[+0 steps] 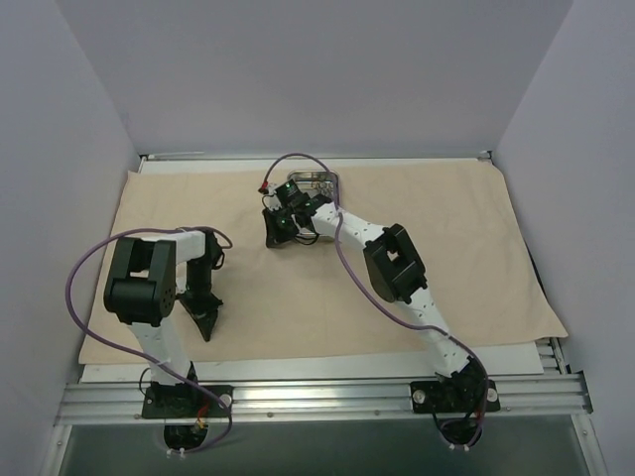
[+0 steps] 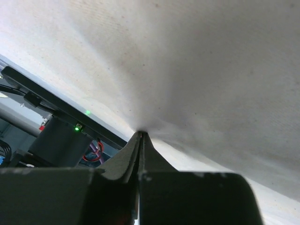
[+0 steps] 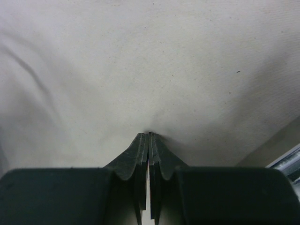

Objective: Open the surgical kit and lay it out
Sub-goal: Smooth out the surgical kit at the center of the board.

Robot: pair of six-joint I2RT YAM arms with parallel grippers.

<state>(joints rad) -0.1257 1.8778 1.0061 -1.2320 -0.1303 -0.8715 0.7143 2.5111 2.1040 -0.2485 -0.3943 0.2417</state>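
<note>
The beige cloth wrap (image 1: 437,248) lies spread flat over most of the table. The small shiny steel tray (image 1: 316,180) sits on it at the back middle, partly hidden by my right wrist. Scissor-like instruments show in the tray. My left gripper (image 1: 205,323) points down at the cloth's near left part, jaws shut, with the cloth (image 2: 197,70) puckering at its tips (image 2: 141,134). My right gripper (image 1: 277,238) is just in front of the tray, jaws shut, tips (image 3: 148,135) pinching the cloth (image 3: 150,61).
Grey walls close in the table on the left, back and right. A metal rail (image 1: 327,397) carrying both arm bases runs along the near edge. Bare white tabletop (image 1: 298,369) shows in front of the cloth. The cloth's right corner (image 1: 556,327) reaches the table's right edge.
</note>
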